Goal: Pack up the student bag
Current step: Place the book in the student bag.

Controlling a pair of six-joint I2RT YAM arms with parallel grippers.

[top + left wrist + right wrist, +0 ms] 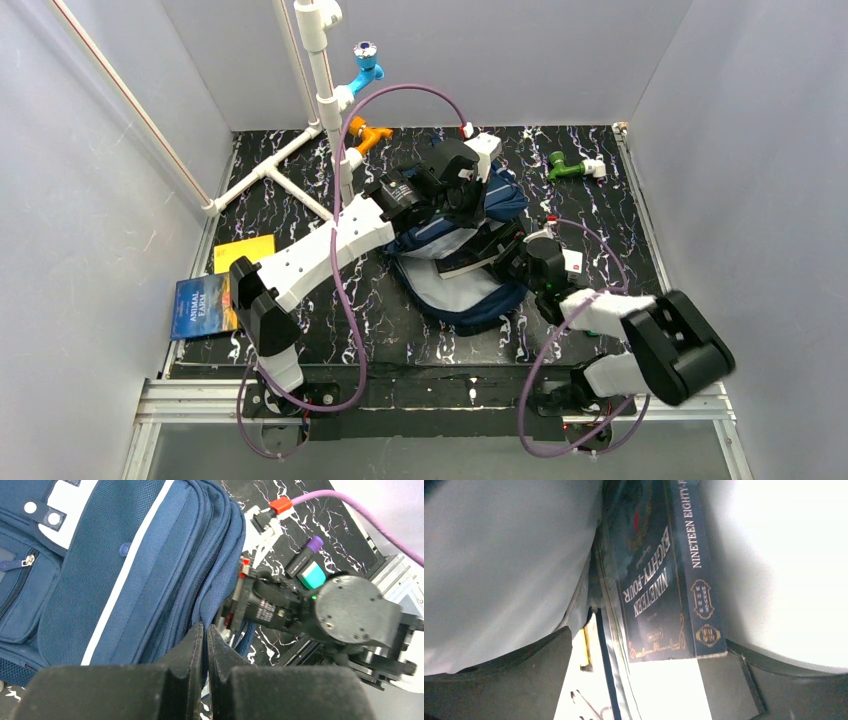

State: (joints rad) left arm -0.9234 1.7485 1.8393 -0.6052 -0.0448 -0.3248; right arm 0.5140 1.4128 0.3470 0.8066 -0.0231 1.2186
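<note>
**Packing partly done.** The student bag [465, 300] lies open at the centre of the worktop [400, 335]. A Nineteen Eighty-Four book [659, 590] stands inside it, spine showing, between folds of light grey lining [499, 555]. The right end effector [649, 652] is open around the book and grips nothing. The left end effector [206, 630] is closed at the bag's rim, toward 12 o'clock; it pinches fabric. Probably still to pack, both at 9 o'clock: an Animal Farm book [203, 305] and a yellow flat item [245, 252].
</note>
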